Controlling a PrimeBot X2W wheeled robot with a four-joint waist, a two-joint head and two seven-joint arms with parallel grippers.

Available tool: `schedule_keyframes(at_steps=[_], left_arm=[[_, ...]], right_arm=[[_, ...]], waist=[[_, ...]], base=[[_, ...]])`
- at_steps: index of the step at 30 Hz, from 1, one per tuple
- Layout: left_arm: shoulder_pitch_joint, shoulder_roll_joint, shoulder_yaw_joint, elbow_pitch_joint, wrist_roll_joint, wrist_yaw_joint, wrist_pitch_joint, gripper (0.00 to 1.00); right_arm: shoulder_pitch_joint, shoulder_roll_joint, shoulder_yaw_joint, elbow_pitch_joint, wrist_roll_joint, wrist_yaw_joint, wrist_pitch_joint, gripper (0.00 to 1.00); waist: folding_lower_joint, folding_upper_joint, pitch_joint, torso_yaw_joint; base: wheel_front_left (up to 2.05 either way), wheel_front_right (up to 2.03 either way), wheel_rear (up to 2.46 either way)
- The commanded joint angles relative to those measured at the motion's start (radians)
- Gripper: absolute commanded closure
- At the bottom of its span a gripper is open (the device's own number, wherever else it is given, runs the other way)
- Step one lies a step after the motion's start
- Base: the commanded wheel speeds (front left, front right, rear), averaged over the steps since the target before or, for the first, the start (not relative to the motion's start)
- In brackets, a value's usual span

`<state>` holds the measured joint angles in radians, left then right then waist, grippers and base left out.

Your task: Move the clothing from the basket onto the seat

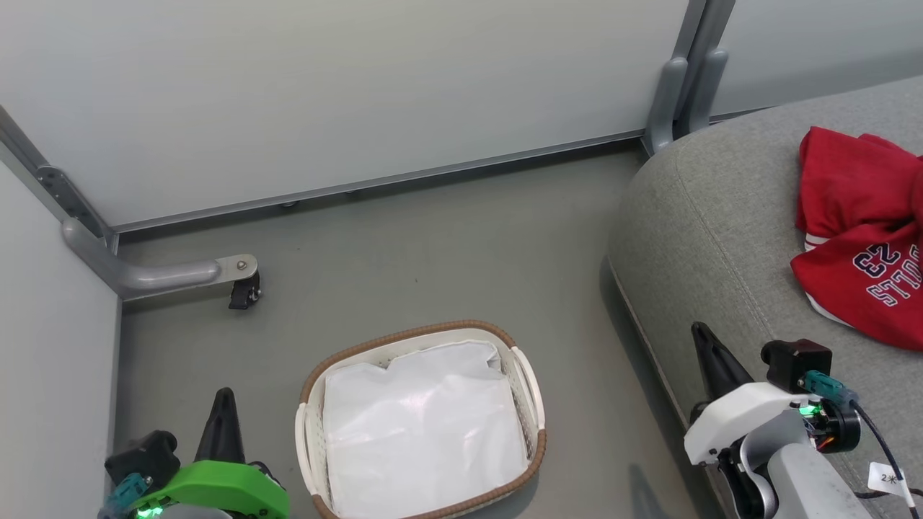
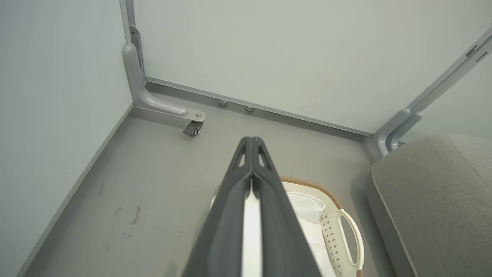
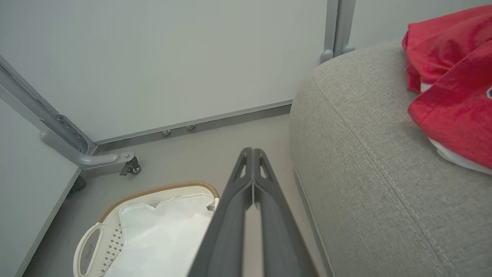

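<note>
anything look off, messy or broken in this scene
Nothing broken or spilled. The red clothing lies crumpled in a heap on the seat, not folded. A few small reddish stains mark the floor near the wall panel. The basket sits upright, its white liner rumpled.

I read "BULLS 23", upside down, on the red clothing (image 1: 859, 220) at three o'clock. A white tag (image 1: 887, 477) at five o'clock shows "2".
</note>
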<state>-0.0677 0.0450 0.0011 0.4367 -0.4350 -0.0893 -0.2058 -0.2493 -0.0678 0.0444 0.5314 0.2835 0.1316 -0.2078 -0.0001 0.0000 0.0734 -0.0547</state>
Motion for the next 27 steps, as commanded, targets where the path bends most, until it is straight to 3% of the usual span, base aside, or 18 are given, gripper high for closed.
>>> schedule_keyframes(at_steps=[1,27], left_arm=[[-0.011,0.003,0.008,-0.023,-0.044,-0.006,0.009,1.0],[-0.023,0.004,0.042,-0.083,-0.42,-0.018,0.11,1.0]], right_arm=[[-0.001,-0.002,-0.008,-0.028,0.052,0.0,0.011,1.0],[0.048,0.004,-0.056,-0.119,0.476,0.0,0.111,1.0]], waist=[[0.0001,0.0,-0.001,0.001],[0.0001,0.0,-0.017,0.013]], base=[[0.0,0.0,0.0],[0.0,0.0,0.0]])
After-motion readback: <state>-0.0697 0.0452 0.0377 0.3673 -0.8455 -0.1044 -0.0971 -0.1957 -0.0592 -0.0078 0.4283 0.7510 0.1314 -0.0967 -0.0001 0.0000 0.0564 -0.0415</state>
